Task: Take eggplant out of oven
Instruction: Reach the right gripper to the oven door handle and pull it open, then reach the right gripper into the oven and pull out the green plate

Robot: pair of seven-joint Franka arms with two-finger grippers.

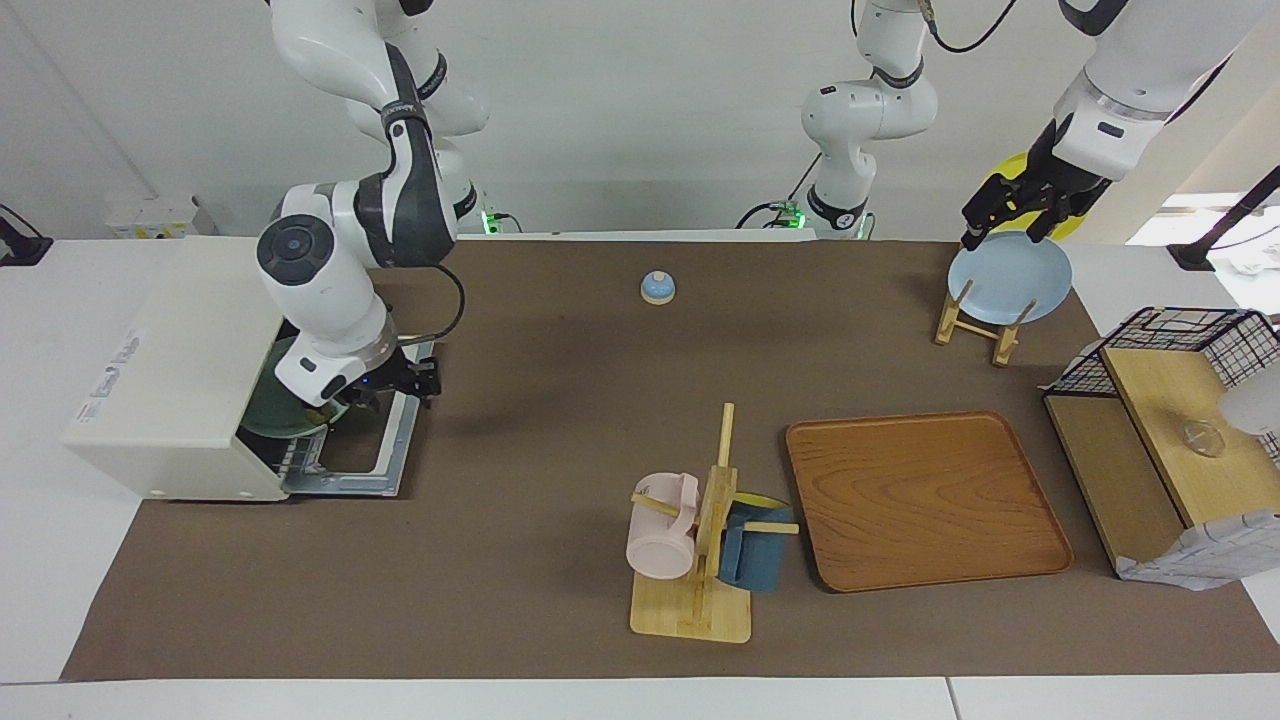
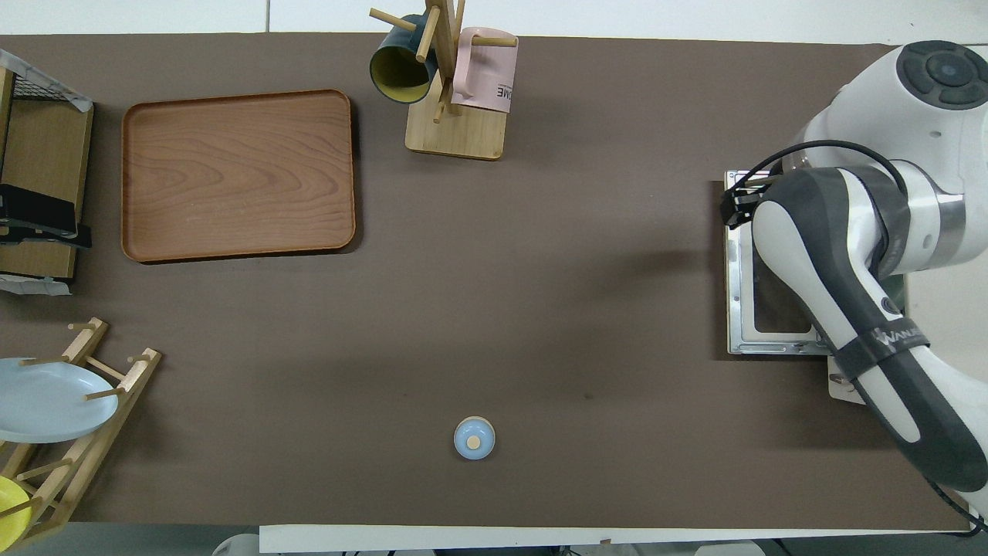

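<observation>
The cream-white oven stands at the right arm's end of the table. Its glass door lies open and flat on the mat in front of it; the door also shows in the overhead view. A dark green plate shows inside the opening. The eggplant is hidden from me. My right gripper is low at the door's outer edge, at the corner nearer the robots in the facing view; it also shows in the overhead view. My left gripper waits over the top rim of a pale blue plate.
The blue plate stands in a wooden dish rack. A blue bell sits near the robots. A mug tree with a pink and a blue mug stands beside a wooden tray. A shelf with a wire basket is at the left arm's end.
</observation>
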